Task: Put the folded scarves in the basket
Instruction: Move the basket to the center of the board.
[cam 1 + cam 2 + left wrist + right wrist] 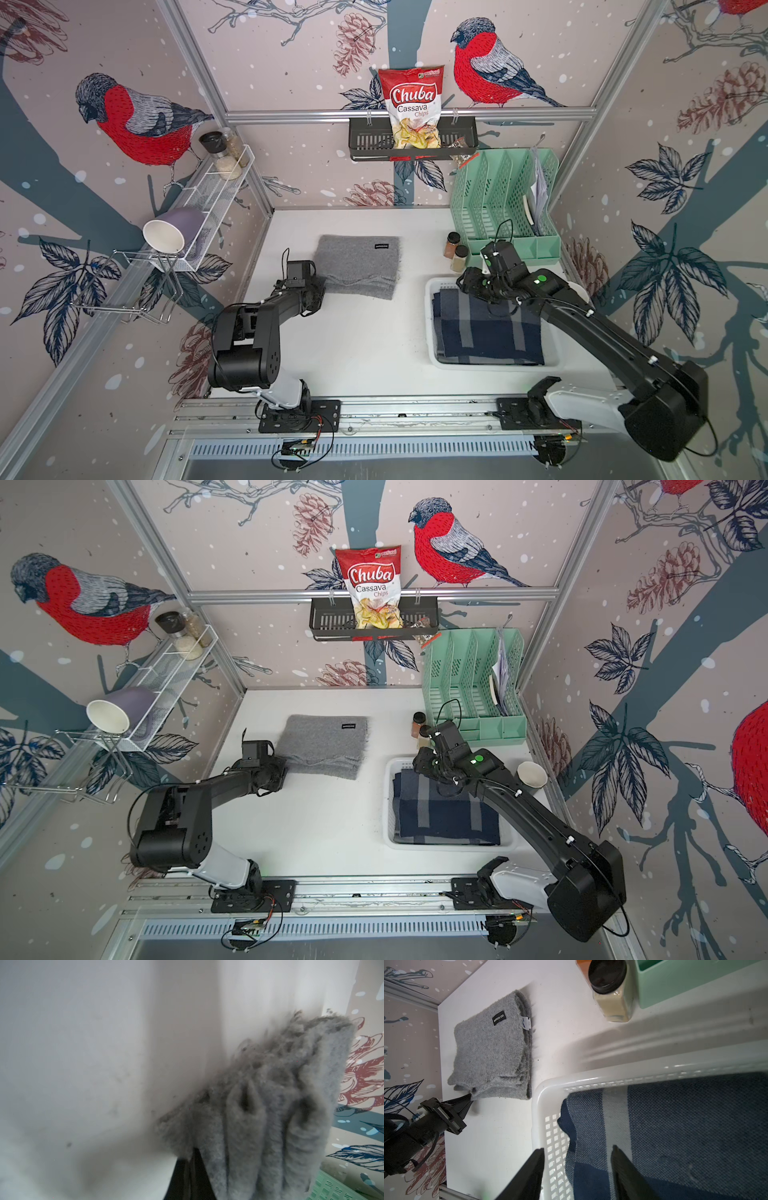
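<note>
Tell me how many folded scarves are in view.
2. A fuzzy grey knit scarf lies on the white table, one corner pinched by the left end effector; a navy, grey-striped woven scarf lies in the white perforated plastic basket.

The left arm [245, 332] and right arm [615, 343] are black, with pale grey base links and thin cables.

The left end effector [470, 1098] pinches the fuzzy grey folded scarf [490, 1047]. The black right end effector [576, 1152] hovers, jaws apart.
</note>
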Action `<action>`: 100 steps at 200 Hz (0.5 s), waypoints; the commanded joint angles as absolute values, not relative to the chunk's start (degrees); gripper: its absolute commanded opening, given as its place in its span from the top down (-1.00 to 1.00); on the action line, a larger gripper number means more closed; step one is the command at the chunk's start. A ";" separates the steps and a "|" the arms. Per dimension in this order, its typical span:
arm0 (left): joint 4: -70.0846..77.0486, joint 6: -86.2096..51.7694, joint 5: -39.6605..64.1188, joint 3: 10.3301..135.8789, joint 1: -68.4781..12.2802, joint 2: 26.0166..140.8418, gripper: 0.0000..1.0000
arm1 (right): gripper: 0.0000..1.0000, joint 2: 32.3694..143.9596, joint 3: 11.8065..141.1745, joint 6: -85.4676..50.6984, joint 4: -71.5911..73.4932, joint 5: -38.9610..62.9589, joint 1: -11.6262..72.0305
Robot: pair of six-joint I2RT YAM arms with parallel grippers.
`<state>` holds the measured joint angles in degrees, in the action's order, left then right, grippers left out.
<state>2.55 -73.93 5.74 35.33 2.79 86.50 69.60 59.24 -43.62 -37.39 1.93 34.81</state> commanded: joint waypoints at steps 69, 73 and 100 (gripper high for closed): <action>-12.83 -77.19 -0.21 17.89 2.96 56.10 1.00 | -0.21 85.21 62.46 -47.98 -30.73 0.85 51.38; -13.79 -77.39 -0.73 17.38 2.92 54.60 1.00 | -0.21 85.90 62.55 -47.99 -30.47 1.00 51.75; -19.17 -76.79 -4.24 15.53 2.90 47.28 1.00 | -0.21 90.15 64.08 -47.57 -29.17 2.62 53.91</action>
